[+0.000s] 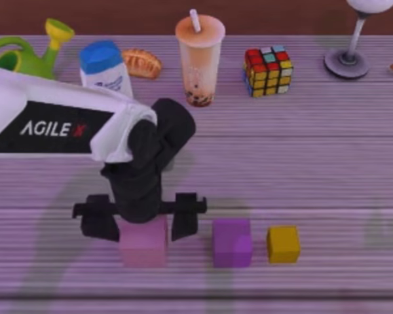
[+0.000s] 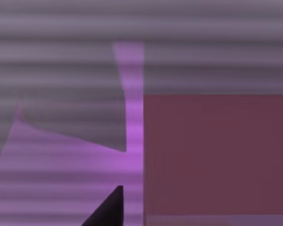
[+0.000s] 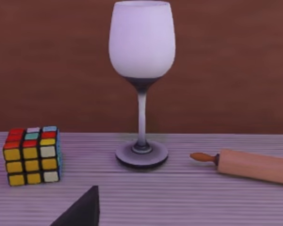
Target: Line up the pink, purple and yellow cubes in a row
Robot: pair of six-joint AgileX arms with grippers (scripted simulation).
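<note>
Left gripper (image 1: 143, 219) straddles pink cube (image 1: 144, 243), fingers spread, no grip; careless lift-off could nudge it off the row.

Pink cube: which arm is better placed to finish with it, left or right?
Left. In the top view the left gripper straddles the pink cube, fingers open on either side, next to the purple cube and yellow cube. The right arm is out of that view, facing the wine glass.

Three plain cubes counted, one pink cube (image 1: 144, 243), one purple cube (image 1: 232, 243), one yellow cube (image 1: 283, 244), one puzzle cube (image 1: 268, 70), one wine glass (image 3: 141, 80), one rolling pin (image 3: 247, 165), one drink cup (image 1: 199, 60), one watering can (image 1: 27, 53), one bottle (image 1: 105, 67), one bread roll (image 1: 141, 63)
</note>
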